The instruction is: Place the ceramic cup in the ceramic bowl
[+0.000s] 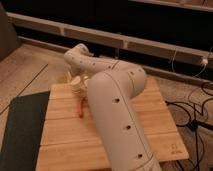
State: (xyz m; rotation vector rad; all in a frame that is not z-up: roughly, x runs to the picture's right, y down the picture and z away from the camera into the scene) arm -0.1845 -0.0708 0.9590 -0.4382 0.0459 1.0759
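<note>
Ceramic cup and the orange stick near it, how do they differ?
The ceramic cup is cream, short and round; the orange stick is thin and long. The cup is farther back, the stick nearer the camera, lying flat. Both are at the wooden table's left side. The gripper is at the cup.

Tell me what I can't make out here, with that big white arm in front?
Camera view:
- Ceramic bowl: not in sight; the white arm covers the wooden table's middle.
- Gripper: at the table's far left corner by the ceramic cup; the arm hides whether it holds the cup.
- Orange thing: nearly all of it shows beside the arm; too small to name.
</note>
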